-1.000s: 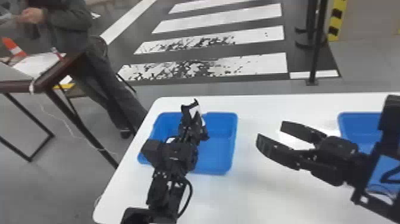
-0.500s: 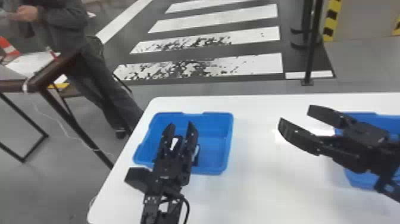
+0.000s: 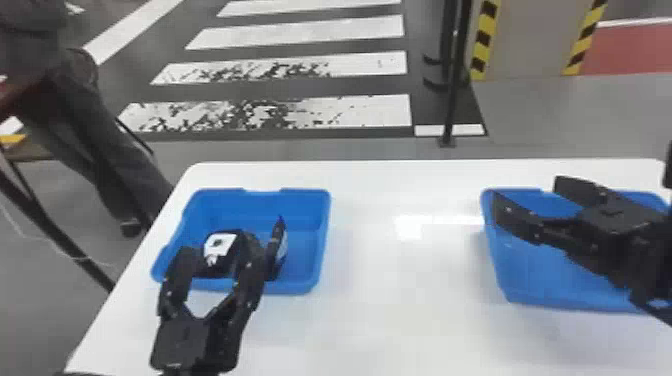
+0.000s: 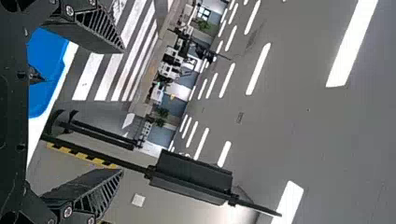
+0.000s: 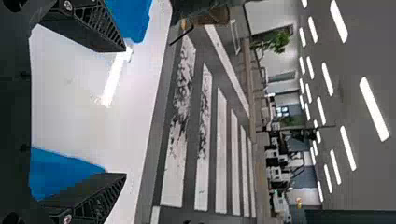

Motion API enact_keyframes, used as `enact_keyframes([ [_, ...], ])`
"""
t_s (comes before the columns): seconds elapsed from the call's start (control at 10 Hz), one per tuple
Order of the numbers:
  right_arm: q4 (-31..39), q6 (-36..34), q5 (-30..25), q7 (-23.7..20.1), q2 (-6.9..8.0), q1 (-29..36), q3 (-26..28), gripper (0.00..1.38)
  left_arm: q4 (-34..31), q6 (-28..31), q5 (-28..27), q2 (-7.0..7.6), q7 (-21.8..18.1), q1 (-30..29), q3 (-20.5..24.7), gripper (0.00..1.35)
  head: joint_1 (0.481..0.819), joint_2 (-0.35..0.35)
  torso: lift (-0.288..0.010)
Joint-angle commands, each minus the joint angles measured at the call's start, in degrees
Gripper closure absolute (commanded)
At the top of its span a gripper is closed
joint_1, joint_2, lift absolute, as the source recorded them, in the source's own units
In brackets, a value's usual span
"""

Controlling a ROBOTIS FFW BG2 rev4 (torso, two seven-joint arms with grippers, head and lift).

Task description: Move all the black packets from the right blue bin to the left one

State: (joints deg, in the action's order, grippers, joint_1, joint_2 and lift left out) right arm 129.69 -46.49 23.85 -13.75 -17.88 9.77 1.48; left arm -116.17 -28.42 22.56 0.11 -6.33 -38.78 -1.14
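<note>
OK so, two blue bins are set well apart on the white worktop (image 3: 380, 310). In the left bin (image 3: 302, 205), a black packet (image 3: 219, 247) with a white label can be seen, and just beside it there's a dark piece (image 3: 283, 247) with a pale edge, maybe another packet, though that's hard to tell. The left hand (image 3: 235, 236) is held out over the near side of that bin, fingers spread wide open. The right hand (image 3: 525, 190) is also wide open and is held over the right bin (image 3: 530, 280), so part of that bin is hidden and its contents can't really be made out. Past the worktop, white crossing stripes (image 3: 360, 110) are laid out on the floor, with a black post (image 3: 452, 100) stood nearby.
</note>
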Motion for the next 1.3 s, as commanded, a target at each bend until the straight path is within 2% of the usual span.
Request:
enact_keyframes([
  [0.0, 0.88, -7.51, -2.14, 1.18, 0.31, -0.5, 2.75, 0.07, -3.85, 0.85, 0.52, -0.26, -0.18, -2.98, 0.23, 0.12, 0.695, 0.125, -0.14],
  [0.1, 0.32, -9.62, -5.11, 1.71, 0.48, -1.06, 4.35, 0.07, -4.84, 1.28, 0.75, -0.26, -0.62, -4.11, 0.69, 0.12, 0.695, 0.09, -0.14],
  [0.4, -8.12, -9.62, -7.74, 1.27, 0.39, -4.86, 8.0, 0.07, -5.26, 1.98, 0.75, -0.26, -1.14, -4.39, 0.91, 0.12, 0.695, -0.014, -0.14],
  [0.7, -15.01, -10.46, -11.85, 1.36, 0.39, -9.21, 8.69, 0.07, -5.26, 2.26, 0.75, -0.26, -1.58, -3.97, 0.91, 0.13, 0.695, -0.077, -0.14],
  [1.2, -21.34, -10.88, -13.22, 1.27, -0.22, -9.64, 9.14, 0.07, -5.26, 2.26, 0.87, -0.26, -1.85, -3.69, 1.14, 0.13, 0.695, -0.138, -0.14],
])
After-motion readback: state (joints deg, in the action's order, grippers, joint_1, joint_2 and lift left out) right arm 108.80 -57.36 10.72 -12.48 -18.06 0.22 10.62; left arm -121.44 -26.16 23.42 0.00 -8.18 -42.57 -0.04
